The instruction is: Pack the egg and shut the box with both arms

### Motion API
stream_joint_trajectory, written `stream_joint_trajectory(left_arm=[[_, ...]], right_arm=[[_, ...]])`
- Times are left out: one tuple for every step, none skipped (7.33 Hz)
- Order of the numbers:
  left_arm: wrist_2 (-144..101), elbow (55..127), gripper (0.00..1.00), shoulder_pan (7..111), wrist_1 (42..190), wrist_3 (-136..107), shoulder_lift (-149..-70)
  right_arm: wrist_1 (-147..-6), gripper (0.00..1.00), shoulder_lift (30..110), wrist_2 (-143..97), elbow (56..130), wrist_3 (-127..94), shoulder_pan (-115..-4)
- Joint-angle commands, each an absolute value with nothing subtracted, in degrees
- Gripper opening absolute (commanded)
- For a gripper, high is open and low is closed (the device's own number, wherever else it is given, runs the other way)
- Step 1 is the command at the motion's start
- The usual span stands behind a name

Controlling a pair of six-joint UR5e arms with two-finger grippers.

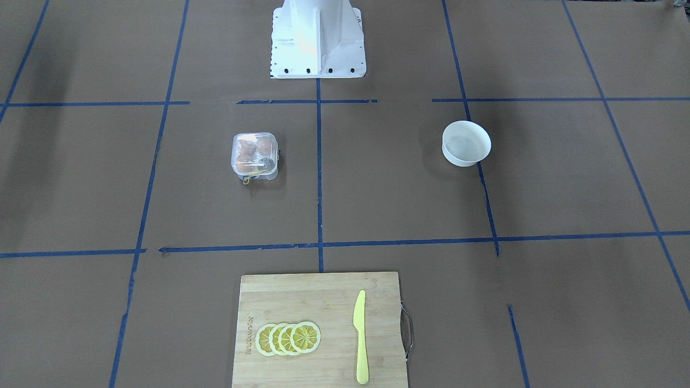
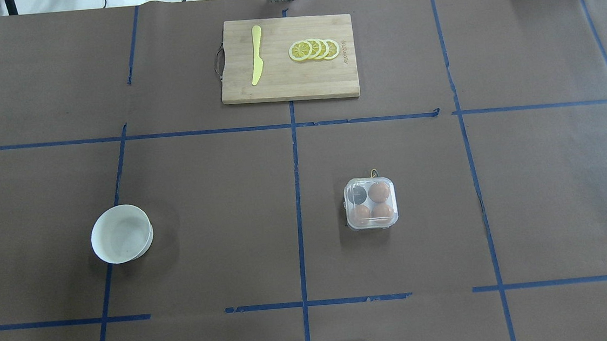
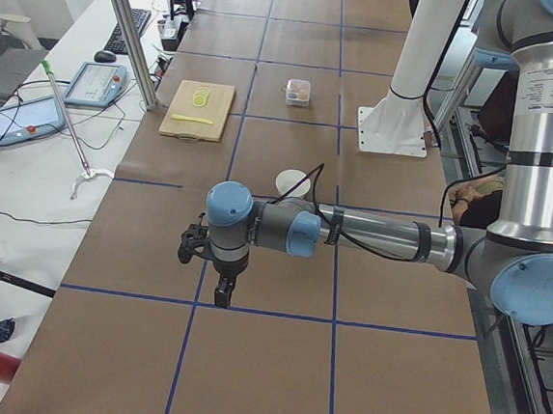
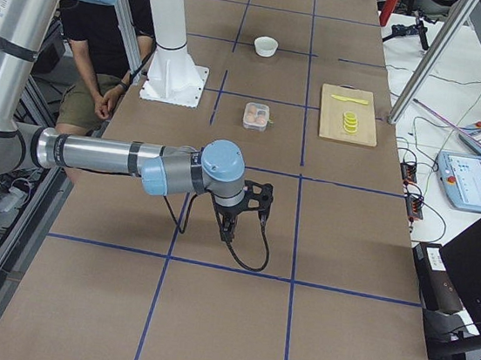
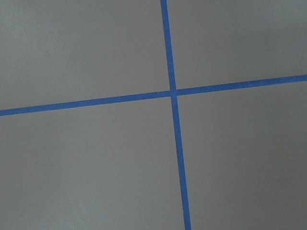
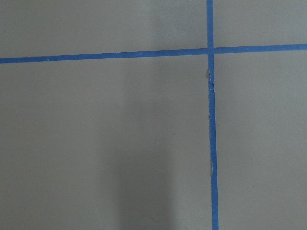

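The clear box [image 2: 370, 203] stands on the table right of centre. It holds three orange-brown eggs [image 2: 379, 191], and its fourth cell looks dark. The lid seems to lie down over the cells, with the yellow string at its far side. The box also shows in the front-facing view [image 1: 255, 155]. The left gripper [image 3: 222, 294] shows only in the exterior left view and hangs over the table's left end, far from the box. The right gripper [image 4: 227, 231] shows only in the exterior right view, over the right end. Both are open. Both wrist views show only brown paper and blue tape.
A white bowl [image 2: 121, 233] stands at the left. A wooden cutting board [image 2: 329, 84] at the far edge carries a yellow knife [image 2: 256, 55] and lemon slices [image 2: 314, 49]. The white pedestal base [image 1: 317, 37] stands at the robot's edge.
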State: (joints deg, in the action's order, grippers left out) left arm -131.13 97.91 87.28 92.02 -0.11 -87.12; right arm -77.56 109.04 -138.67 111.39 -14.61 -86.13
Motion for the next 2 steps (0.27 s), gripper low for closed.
stream_joint_trajectory(left_arm=[[-131.22, 98.17, 1.0, 87.36, 92.02, -0.18, -87.45], [-131.22, 98.43, 1.0, 87.45, 91.67, -0.18, -88.23]], right_arm=[[-77.52, 1.0, 108.98, -138.69, 111.45, -14.59, -86.13], [-77.52, 1.0, 108.98, -138.6, 111.27, -14.5, -86.13]])
